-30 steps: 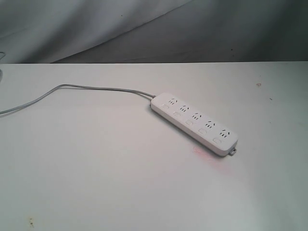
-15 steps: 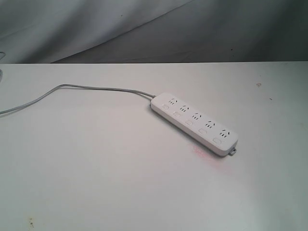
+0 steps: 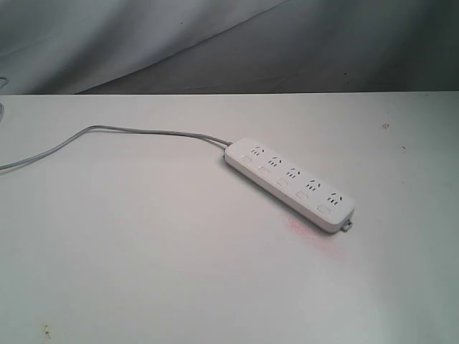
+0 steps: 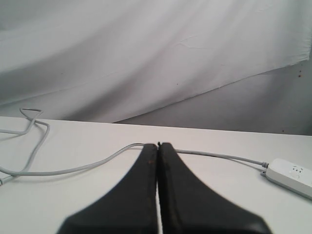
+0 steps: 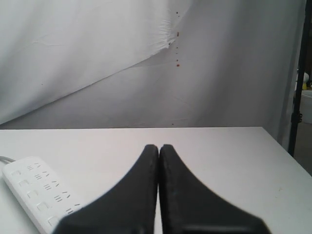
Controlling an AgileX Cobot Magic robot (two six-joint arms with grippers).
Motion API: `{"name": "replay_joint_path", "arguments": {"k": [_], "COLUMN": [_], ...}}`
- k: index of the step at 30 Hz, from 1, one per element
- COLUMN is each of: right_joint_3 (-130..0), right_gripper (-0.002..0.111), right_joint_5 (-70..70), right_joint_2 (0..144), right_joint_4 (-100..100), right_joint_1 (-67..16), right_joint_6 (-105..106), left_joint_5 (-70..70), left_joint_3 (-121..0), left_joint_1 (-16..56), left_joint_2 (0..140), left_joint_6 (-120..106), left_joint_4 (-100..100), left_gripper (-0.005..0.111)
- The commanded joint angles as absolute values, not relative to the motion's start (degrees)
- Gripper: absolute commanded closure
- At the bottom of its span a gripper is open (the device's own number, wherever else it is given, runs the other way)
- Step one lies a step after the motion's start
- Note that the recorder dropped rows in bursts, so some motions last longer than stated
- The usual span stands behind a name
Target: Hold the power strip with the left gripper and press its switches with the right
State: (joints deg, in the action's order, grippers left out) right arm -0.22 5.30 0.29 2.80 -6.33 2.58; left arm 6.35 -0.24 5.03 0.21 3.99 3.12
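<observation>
The white power strip [image 3: 290, 183] lies flat and diagonal on the table, right of centre, its mounting tab [image 3: 347, 226] at the near right end. Its row of small switches [image 3: 282, 183] runs along the near long edge. A grey cable [image 3: 122, 133] leaves its far end and curves off to the left. Neither arm shows in the exterior view. In the left wrist view my left gripper [image 4: 158, 145] is shut and empty, with the cable [image 4: 73, 169] and one end of the strip [image 4: 292, 176] beyond it. My right gripper [image 5: 159, 146] is shut and empty, the strip [image 5: 36, 192] off to one side.
The white table [image 3: 143, 251] ends at a far edge against a draped grey backdrop [image 3: 215, 43]. A faint pink stain [image 3: 301, 228] marks the surface beside the strip. A dark stand pole [image 5: 295, 97] rises past the table's edge in the right wrist view.
</observation>
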Motion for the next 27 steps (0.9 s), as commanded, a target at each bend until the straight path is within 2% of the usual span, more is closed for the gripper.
{"name": "replay_joint_path", "arguments": {"k": [1, 27], "right_joint_3": [0.0, 0.0], "right_gripper": [0.108, 0.108], "right_joint_5": [5.2, 5.2], "right_joint_2": [0.0, 0.0], "right_joint_4": [2.1, 2.1], "right_joint_1": [-6.1, -6.1], "right_joint_6": [2.9, 2.9], "left_joint_5": [6.1, 6.1], "left_joint_3": [0.0, 0.0], "left_joint_1": [4.9, 2.8], "left_joint_2": [0.0, 0.0], "left_joint_6": [4.1, 4.1], "left_joint_4": [2.9, 2.6], "left_gripper": [0.107, 0.107]}}
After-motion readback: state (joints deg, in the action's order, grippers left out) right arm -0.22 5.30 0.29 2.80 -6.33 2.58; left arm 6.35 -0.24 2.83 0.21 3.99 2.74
